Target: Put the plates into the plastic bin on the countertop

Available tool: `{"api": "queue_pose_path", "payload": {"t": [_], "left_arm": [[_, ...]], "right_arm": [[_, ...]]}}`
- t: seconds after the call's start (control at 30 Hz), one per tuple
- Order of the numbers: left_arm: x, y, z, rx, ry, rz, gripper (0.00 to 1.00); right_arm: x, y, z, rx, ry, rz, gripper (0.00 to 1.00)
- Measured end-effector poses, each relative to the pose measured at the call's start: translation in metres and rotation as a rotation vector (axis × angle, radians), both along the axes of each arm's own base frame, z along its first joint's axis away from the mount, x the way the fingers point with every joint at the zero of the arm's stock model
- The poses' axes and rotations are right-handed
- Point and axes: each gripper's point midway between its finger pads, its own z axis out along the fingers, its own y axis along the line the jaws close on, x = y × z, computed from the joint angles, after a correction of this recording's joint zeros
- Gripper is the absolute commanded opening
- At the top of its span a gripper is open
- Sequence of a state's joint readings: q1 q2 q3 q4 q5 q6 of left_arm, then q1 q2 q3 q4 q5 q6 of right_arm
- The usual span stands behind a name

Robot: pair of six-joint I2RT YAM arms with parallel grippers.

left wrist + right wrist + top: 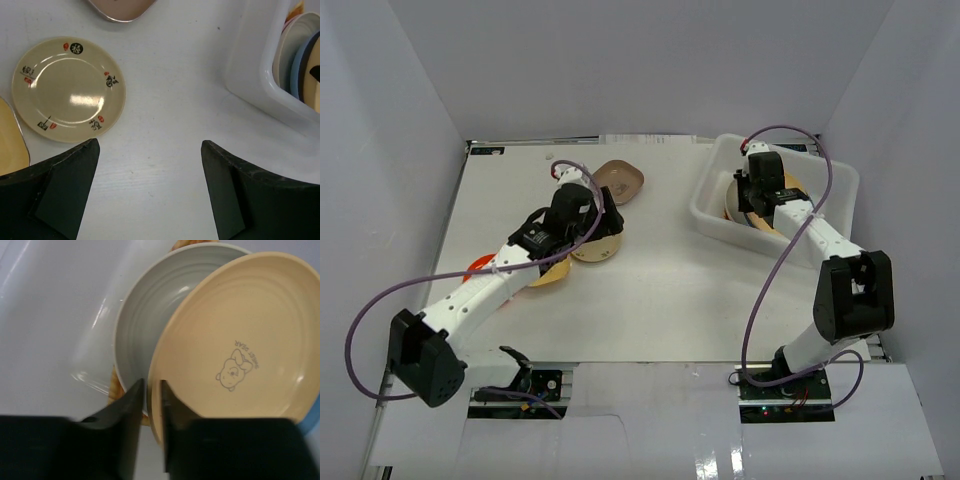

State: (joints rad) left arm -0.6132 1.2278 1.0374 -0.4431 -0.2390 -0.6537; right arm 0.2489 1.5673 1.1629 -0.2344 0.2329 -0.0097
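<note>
The plastic bin [710,205] stands at the back right of the countertop [670,290]. My right gripper [757,195] is inside it, opening around the rim of a cream plate with a bear print [240,340]; its tips [151,385] are on either side of that rim. The plate is tilted over a grey plate [145,325] in the bin [50,315]. My left gripper [582,215] is open and empty [150,145] above bare table. A cream plate with red and black characters [67,90] lies just left of it, also seen from above [600,245]. The bin's wall [255,75] shows at the right.
A pinkish plate [620,180] lies behind the left gripper and shows at the top of the left wrist view [120,9]. A yellow plate [550,272] and an orange one [478,268] lie under the left arm. White walls enclose the table.
</note>
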Motion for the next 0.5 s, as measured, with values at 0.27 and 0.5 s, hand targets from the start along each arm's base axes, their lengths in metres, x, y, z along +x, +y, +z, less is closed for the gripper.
{"api": "queue_pose_path", "payload": {"t": [0.27,0.5], "left_arm": [[0.079,0.017,-0.056,-0.012,0.140,0.113,0.93],[0.160,0.052,-0.091,-0.092,0.219,0.218,0.89]], "right_arm": [[0.000,0.037,0.027,0.186,-0.045,0.092,0.76],[-0.052,0.112,0.108,0.386,-0.248,0.314,0.63]]}}
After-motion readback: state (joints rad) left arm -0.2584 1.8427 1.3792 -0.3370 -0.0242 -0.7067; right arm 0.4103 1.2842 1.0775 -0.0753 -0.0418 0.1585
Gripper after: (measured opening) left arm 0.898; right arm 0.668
